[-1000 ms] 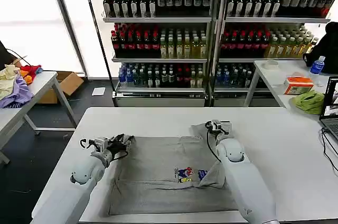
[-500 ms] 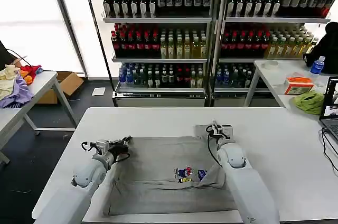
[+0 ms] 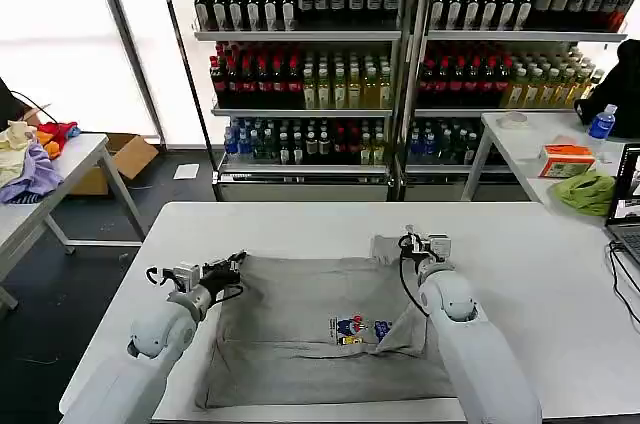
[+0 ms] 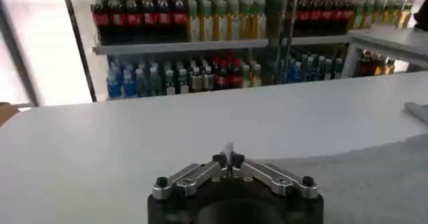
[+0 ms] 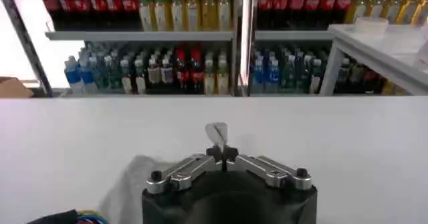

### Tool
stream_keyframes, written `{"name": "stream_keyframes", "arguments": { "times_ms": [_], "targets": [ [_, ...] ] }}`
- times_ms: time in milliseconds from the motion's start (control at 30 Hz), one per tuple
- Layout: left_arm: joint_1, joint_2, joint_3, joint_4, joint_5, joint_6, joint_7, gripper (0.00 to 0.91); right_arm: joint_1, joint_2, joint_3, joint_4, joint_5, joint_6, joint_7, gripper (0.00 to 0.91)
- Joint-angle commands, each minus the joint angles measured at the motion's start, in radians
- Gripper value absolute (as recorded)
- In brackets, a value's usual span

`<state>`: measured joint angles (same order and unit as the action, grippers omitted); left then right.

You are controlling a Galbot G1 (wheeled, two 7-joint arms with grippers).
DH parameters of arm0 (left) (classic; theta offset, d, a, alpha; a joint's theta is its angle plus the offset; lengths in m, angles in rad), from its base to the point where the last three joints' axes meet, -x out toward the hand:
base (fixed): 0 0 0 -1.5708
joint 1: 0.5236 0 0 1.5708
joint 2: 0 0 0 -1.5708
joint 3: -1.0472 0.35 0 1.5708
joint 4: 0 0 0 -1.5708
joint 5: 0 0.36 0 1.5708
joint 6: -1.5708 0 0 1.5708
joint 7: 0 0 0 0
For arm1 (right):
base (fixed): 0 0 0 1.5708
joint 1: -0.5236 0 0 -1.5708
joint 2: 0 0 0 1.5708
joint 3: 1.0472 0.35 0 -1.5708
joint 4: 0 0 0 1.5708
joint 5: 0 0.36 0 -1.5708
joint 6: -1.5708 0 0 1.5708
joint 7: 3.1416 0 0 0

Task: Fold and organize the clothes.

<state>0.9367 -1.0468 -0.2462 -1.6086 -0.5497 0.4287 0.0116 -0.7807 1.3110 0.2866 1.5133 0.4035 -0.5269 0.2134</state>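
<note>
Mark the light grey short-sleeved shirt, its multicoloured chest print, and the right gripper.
Light grey short-sleeved shirt (image 3: 300, 329): head view, on the flat body panel.
Multicoloured chest print (image 3: 350, 329): head view, on the print's middle.
Right gripper (image 5: 217, 137): right wrist view, at the closed fingertips, above the shirt's edge.

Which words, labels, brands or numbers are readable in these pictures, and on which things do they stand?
No text can be read in any view.
Shirt chest print: multicoloured, too small to read.
Bottles on the shelves: labels too small to read.
Orange box on the side table: print blurred.
Laptop screen: nothing legible.
</note>
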Motion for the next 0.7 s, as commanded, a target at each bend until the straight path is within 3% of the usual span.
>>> {"name": "stream_keyframes", "arguments": {
  "times_ms": [33, 533, 700],
  "targets": [
    [0.079, 0.023, -0.057, -0.119, -0.015, -0.019, 0.005, 0.000, -0.070, -0.008, 0.008, 0.198, 0.013, 0.004, 0.003, 0.000],
    [0.231, 0.018, -0.121, -0.251, 0.013, -0.022, 0.024, 0.000, -0.339, -0.028, 0.065, 0.438, 0.015, -0.004, 0.049, 0.000],
    [0.308, 0.014, -0.144, -0.280, 0.049, -0.032, 0.034, 0.000, -0.447, -0.033, 0.116, 0.529, 0.033, -0.015, 0.091, 0.000]
  ]
}}
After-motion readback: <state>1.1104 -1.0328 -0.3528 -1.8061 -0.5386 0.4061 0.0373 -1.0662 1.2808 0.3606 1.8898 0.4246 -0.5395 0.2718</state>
